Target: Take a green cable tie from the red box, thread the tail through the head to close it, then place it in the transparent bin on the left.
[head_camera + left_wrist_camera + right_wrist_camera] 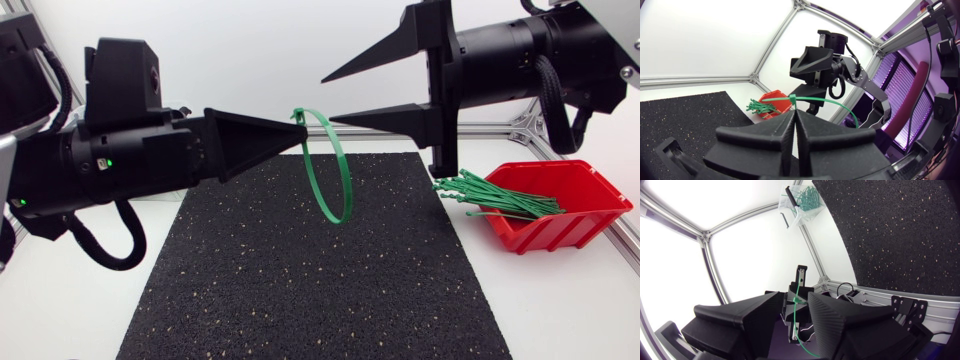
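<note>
A green cable tie (345, 170) bent into a loop hangs above the black mat (300, 280). My left gripper (298, 124) is shut on it at the head; in the left wrist view the head (792, 98) sticks up just past the shut fingertips. My right gripper (327, 100) stands open right beside the loop, its lower fingertip close to the loop's top. In the right wrist view the tie (799, 300) runs through the gap between its fingers (835, 315) without both touching it. The red box (580, 190) holds several green ties (490, 195). The transparent bin (805, 202) holds looped ties.
The red box stands at the table's right edge, off the mat, under my right arm. An aluminium frame rail (480, 128) runs along the back of the table. White table surface (90, 310) surrounds the mat.
</note>
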